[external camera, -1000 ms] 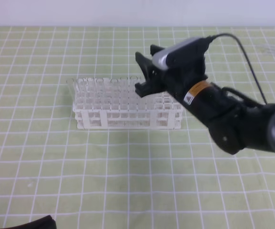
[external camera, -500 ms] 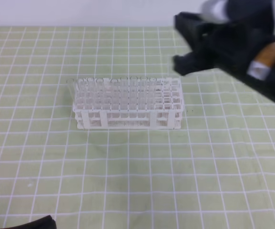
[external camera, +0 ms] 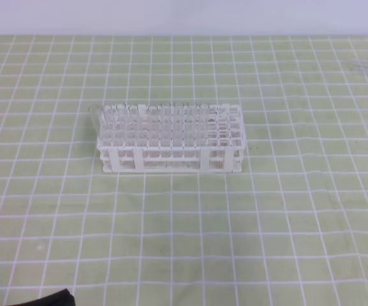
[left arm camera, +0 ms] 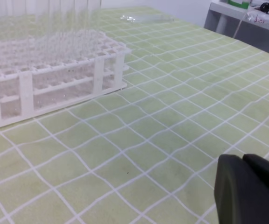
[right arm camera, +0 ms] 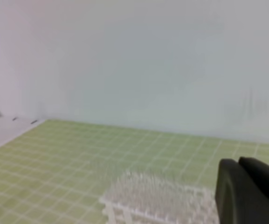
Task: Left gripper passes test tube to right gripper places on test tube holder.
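Note:
The white test tube holder (external camera: 171, 153) stands in the middle of the green checked mat, with several clear tubes (external camera: 147, 115) upright in its holes. I cannot single out the task's test tube among them. In the high view neither gripper shows. The left wrist view has the left gripper (left arm camera: 241, 159) low over the mat, right of the holder (left arm camera: 55, 79) and apart from it, its black fingers (left arm camera: 227, 186) pressed together and empty. In the blurred right wrist view the right gripper (right arm camera: 239, 161) is high above the holder (right arm camera: 157, 198), its fingers together and holding nothing.
More clear tubes lie flat on the mat at the far right (external camera: 365, 67), also seen as loose tubes (left arm camera: 146, 18) beyond the holder. A black shape (external camera: 46, 298) pokes in at the bottom left edge. A grey bench (left arm camera: 246, 23) stands past the mat.
The right arm, hovering with open jaws over the holder's right end a second ago, rose up and to the right and has left the high view. The holder has not moved.

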Controlling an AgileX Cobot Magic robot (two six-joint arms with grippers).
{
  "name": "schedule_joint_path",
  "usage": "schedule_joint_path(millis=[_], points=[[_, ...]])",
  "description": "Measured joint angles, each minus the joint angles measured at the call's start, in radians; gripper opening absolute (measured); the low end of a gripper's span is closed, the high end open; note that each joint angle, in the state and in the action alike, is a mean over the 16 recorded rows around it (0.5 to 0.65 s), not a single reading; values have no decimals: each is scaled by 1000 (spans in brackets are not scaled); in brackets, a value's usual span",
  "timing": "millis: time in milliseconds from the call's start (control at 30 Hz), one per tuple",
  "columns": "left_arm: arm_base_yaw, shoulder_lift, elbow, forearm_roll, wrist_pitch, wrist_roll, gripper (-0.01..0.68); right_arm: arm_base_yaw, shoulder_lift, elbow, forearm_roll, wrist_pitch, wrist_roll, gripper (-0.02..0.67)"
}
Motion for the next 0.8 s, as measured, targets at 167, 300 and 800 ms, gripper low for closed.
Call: schedule_joint_path(millis=[167, 300, 800], points=[[0, 0, 1, 0, -1, 0, -2, 0, -161, 76, 11, 87, 9, -15], [0, 0, 1, 0, -1, 0, -2, -2, -233, 108, -15, 137, 10, -15], [0, -3, -2, 0, 3, 1, -2, -339, -450, 369, -20, 82, 10, -15]])
